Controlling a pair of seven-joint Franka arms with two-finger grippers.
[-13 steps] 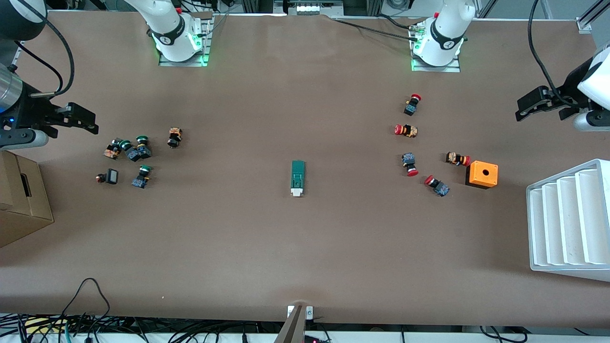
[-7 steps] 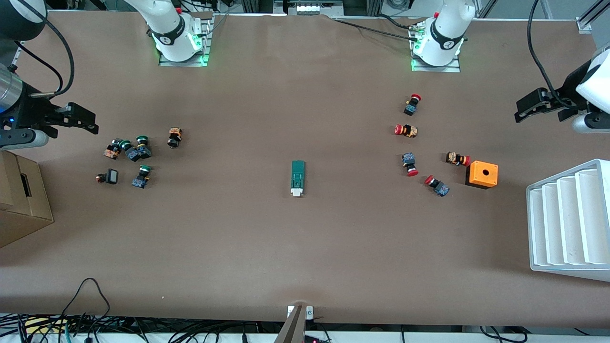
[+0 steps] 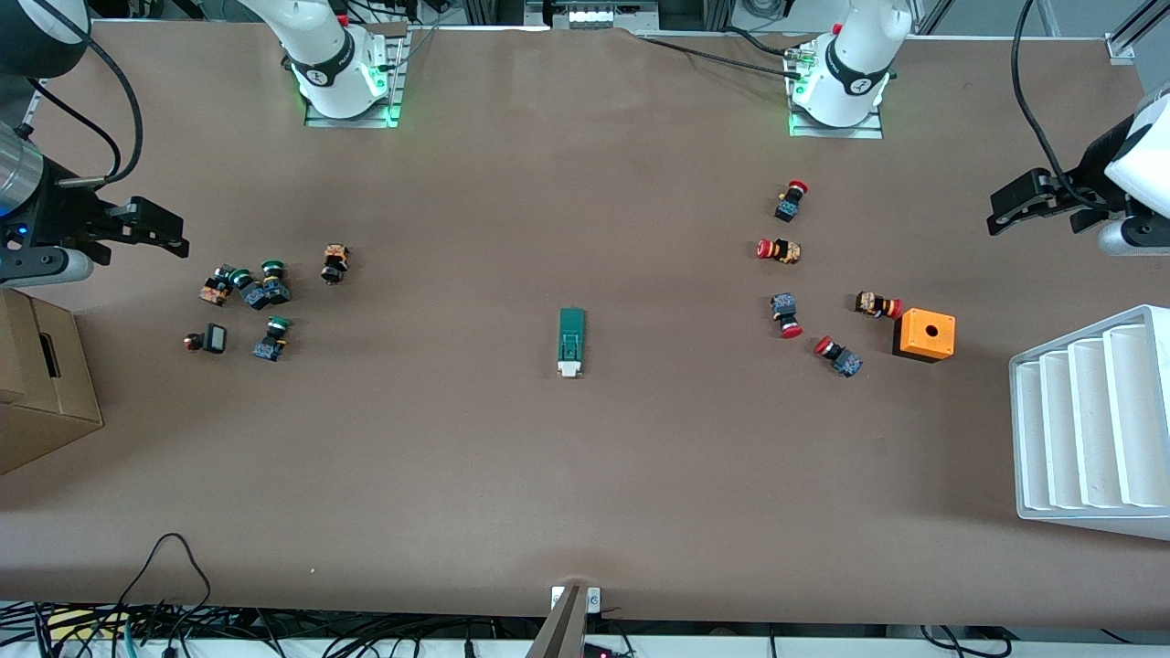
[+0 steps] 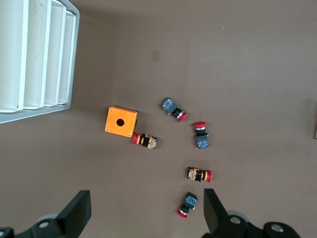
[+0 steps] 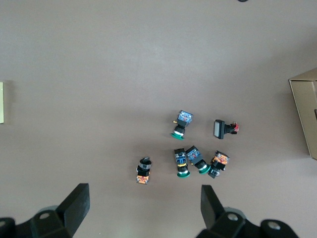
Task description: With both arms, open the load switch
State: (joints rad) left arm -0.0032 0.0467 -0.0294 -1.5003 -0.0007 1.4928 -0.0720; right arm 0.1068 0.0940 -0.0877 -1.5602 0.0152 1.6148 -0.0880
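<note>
The load switch (image 3: pixel 571 341) is a narrow dark-green block lying in the middle of the table, its white end toward the front camera. Nothing touches it. My left gripper (image 3: pixel 998 212) hangs open and empty in the air over the left arm's end of the table, above the bare surface beside the red-capped buttons; its fingers (image 4: pixel 79 213) stand wide apart around nothing (image 4: pixel 147 212). My right gripper (image 3: pixel 180 236) hangs open and empty over the right arm's end, above the table close to the green-capped buttons, as the right wrist view shows (image 5: pixel 143 206).
Several red-capped push buttons (image 3: pixel 780 250) and an orange box with a hole (image 3: pixel 925 334) lie toward the left arm's end, with a white ribbed tray (image 3: pixel 1088 429) at that table edge. Several green-capped buttons (image 3: pixel 265 291) and a cardboard box (image 3: pixel 41 384) are at the right arm's end.
The left arm has shifted very slightly. The right arm and the load switch have not moved, and both grippers stay open.
</note>
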